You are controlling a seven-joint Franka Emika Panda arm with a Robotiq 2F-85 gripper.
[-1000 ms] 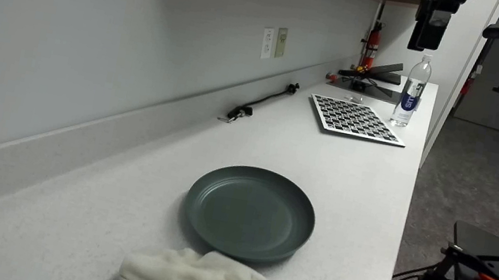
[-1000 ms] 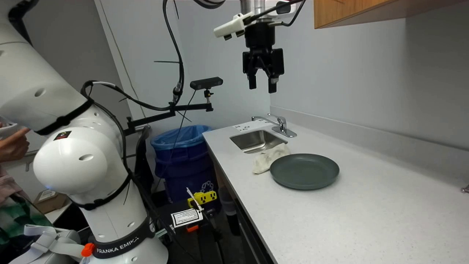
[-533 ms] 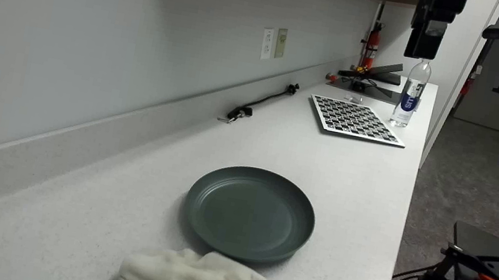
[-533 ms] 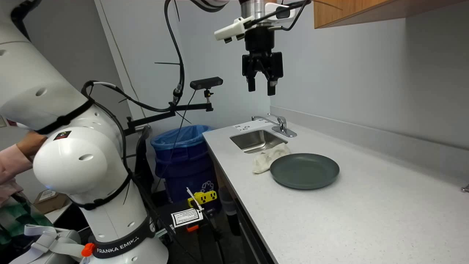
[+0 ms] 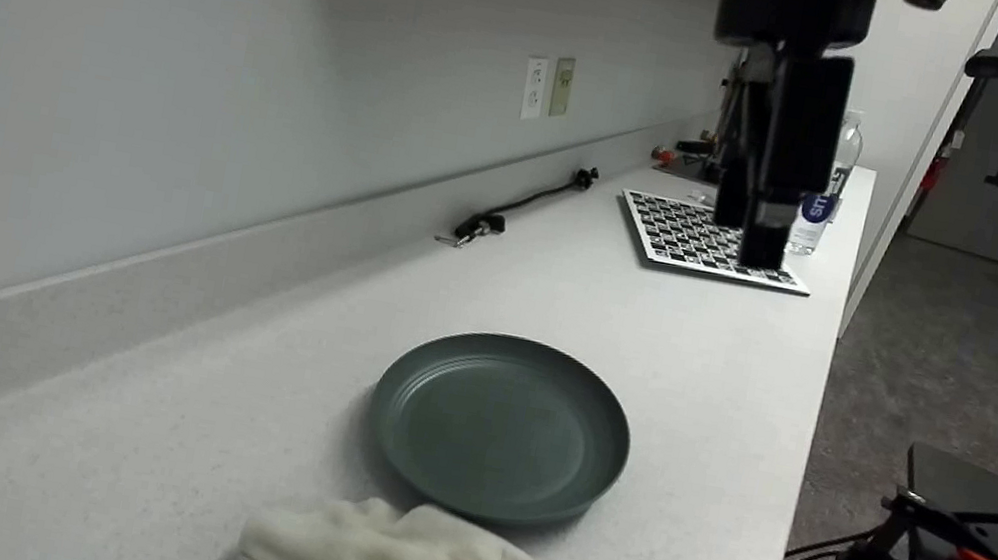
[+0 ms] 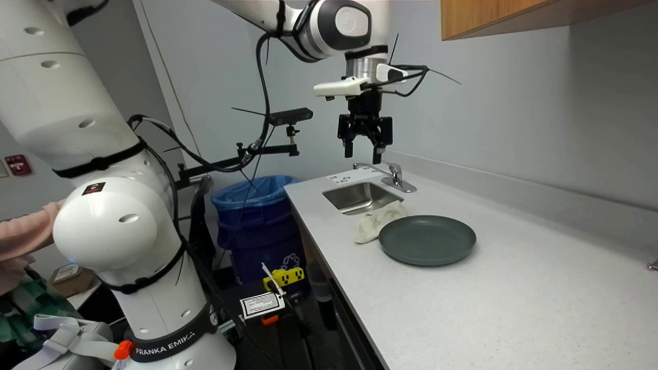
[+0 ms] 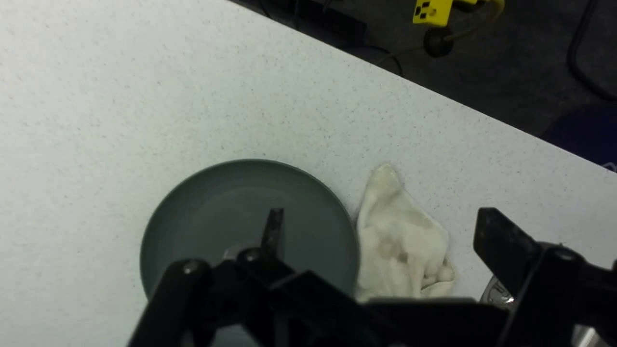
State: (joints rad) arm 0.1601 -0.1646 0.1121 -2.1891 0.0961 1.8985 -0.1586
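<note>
over the speckled white counter along a grey wall, claw spread wide

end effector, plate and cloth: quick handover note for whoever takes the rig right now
End effector: open, holding nothing, raised above the counter.
Plate: dark green, flat on the counter.
Cloth: crumpled on the counter beside the plate, on the sink side; whether the two touch is hard to tell. In the wrist view it shows between the open jaws.
Done: jaws are open, above the counter.
Left: neither plate nor cloth is gripped yet; grasping either would likely need lowering first.
</note>
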